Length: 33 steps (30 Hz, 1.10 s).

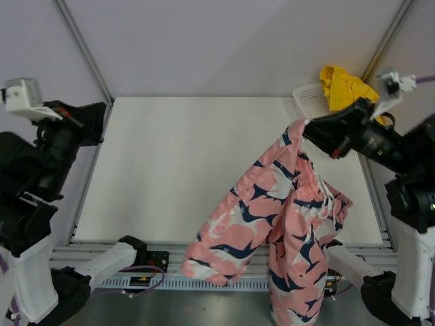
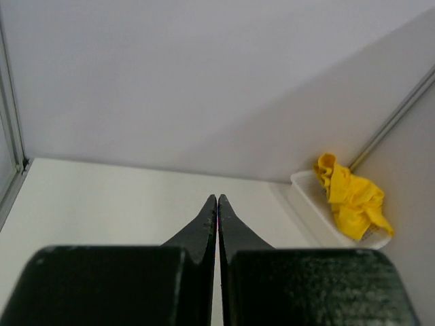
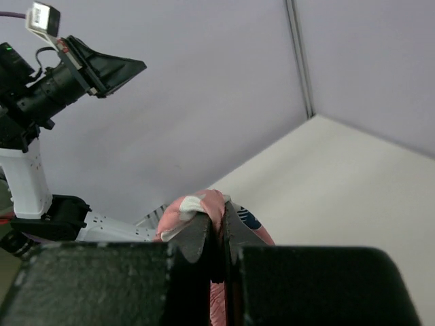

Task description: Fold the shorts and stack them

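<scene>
Right fingers (image 3: pixel 194 238) on pink shorts' (image 1: pixel 285 224) edge

2 black robot arms with white lower links: left arm (image 1: pixel 47 156), right arm (image 1: pixel 380 139); white wrist camera (image 1: pixel 24 95), purple cable (image 1: pixel 146 277), black tapered left gripper (image 2: pixel 217 198).

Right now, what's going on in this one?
The right hand is shut on a pink fabric pair of shorts with a navy-and-white leafy print, holding it up so it hangs loose and unfolded over the near right side of the white table. The left hand is shut and empty, raised at the left. The plain bright yellow shorts lie bunched in the white plastic mesh basket at the far right corner. Nothing is folded yet.
</scene>
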Tool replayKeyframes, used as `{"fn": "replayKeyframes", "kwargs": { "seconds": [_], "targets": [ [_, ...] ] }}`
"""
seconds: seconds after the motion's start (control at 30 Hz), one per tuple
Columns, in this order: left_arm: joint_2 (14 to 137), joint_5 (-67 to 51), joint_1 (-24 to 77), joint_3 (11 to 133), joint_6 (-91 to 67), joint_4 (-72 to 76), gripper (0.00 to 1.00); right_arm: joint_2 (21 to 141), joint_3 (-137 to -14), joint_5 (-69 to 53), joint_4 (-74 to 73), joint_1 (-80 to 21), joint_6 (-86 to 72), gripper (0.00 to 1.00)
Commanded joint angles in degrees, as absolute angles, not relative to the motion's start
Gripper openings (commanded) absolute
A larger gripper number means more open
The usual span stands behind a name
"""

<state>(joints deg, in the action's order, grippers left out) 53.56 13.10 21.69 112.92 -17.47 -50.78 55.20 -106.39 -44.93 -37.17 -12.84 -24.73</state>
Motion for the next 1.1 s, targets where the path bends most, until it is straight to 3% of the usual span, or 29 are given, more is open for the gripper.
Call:
{"fn": "replayKeyframes", "kwargs": {
  "seconds": [0.0, 0.13, 0.17, 0.23, 0.33, 0.37, 0.4, 0.5, 0.77, 0.87, 0.97, 1.07],
  "targets": [
    [55.2, 10.12, 21.44, 110.49, -17.14, -49.93, 0.0, 58.71, -104.76, -46.58, -33.57, -12.74, -27.42, 0.0],
    [52.04, 1.95, 21.36, 99.43, -18.8, -44.84, 0.0, 60.46, -105.29, -45.09, -37.78, -12.83, -24.53, 0.0],
    [50.99, 0.11, 21.36, 90.09, -19.33, -42.91, 0.0, 60.82, -104.86, -44.74, -38.4, -12.92, -23.83, 0.0],
    [47.74, -8.5, 21.36, 82.83, -19.95, -35.56, 0.06, 61.69, -102.93, -43.95, -39.72, -12.92, -21.72, 0.0],
    [42.03, -16.86, 21.36, 65.16, -21.53, -22.4, 0.27, 61.96, -100.29, -42.63, -39.55, -13.01, -20.13, 0.0],
    [40.45, -17.83, 21.36, 62.08, -22.06, -18.84, 0.36, 62.22, -99.94, -42.45, -39.64, -13.01, -19.52, 0.0],
    [38.86, -18.8, 21.44, 53.26, -22.84, -15.24, 0.52, 62.4, -99.5, -42.8, -39.29, -13.09, -19.34, 0.0],
    [34.81, -22.58, 21.53, 45.63, -22.59, -4.77, 0.65, 63.1, -98.44, -43.07, -37.8, -13.71, -19.33, 0.0],
    [34.54, -31.72, 22.15, 31.4, -25.4, 14.13, 0.81, 64.51, -100.54, -45.0, -41.56, -16.52, -15.39, 0.0],
    [34.19, -33.92, 22.76, 25.85, -25.66, 23.7, 0.82, 63.81, -100.55, -45.17, -43.06, -16.7, -13.01, 0.0],
    [34.45, -30.87, 27.84, 17.95, -23.14, 31.71, 0.83, 63.81, -100.2, -45.17, -44.73, -16.7, -11.61, 0.0],
    [36.9, -19.98, 35.67, 13.28, -16.46, 31.2, 0.84, 63.72, -100.02, -46.23, -45.79, -16.79, -10.38, 0.0]
  ]
}}
